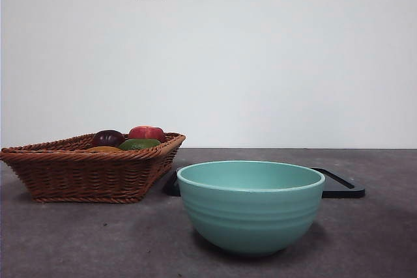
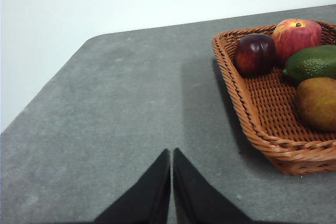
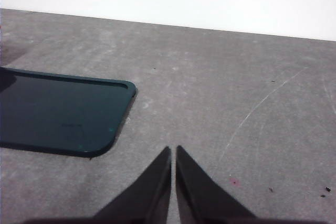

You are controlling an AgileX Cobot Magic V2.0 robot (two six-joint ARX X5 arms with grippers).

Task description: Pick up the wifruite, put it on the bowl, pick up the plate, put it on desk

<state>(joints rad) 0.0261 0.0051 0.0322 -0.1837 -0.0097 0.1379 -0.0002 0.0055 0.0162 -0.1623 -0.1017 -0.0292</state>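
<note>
The wifruite (image 2: 317,103), a small oval brown-orange fruit, lies in a wicker basket (image 2: 252,124); in the front view only its top (image 1: 104,150) shows over the basket rim. The teal bowl (image 1: 251,206) stands upright on the desk (image 1: 65,239) at the front centre, with nothing visible above its rim. A flat black plate (image 1: 342,188) lies on the desk behind the bowl, partly hidden by it. My left gripper (image 2: 171,153) is shut and holds nothing, over bare desk beside the basket. My right gripper (image 3: 173,150) is shut and holds nothing, near a corner of the plate (image 3: 58,111).
The basket (image 1: 85,174) stands at the left and also holds a dark purple fruit (image 2: 254,53), a red apple (image 2: 296,35) and a green avocado (image 2: 312,62). The desk's edge and rounded corner (image 2: 86,43) lie beyond the left gripper. A white wall stands behind.
</note>
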